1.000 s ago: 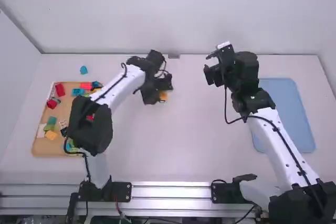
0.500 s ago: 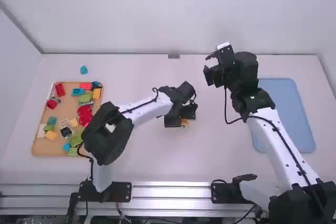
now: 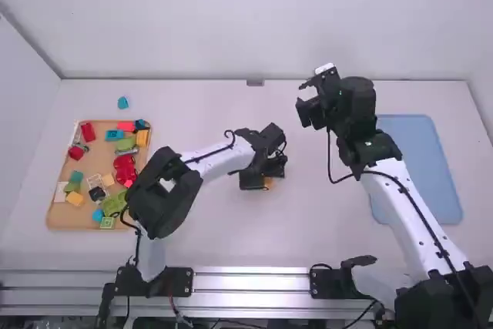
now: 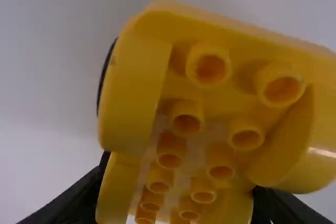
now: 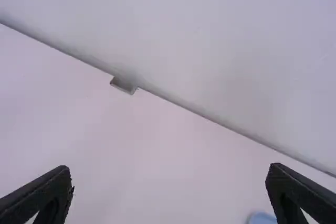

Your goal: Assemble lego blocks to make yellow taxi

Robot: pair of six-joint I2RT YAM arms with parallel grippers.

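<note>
Ideally, with left fingers (image 4: 73,203) pinching the yellow car piece (image 4: 218,95) and right fingers (image 5: 47,192) spread at its one o'clock — lower it level, studs up.

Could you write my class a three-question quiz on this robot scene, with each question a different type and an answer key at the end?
1. Multiple choice: what is between the jaws of the black left gripper?
A) a red plastic block
B) a yellow plastic piece with hollow round studs
C) a flat green plate

2. True or false: the jaws of the black right gripper are pressed together.

3. Fill in the colour: a small ____ plastic block lies on the white table, outside the wood-coloured tray.

Key: 1. B; 2. false; 3. blue
</note>
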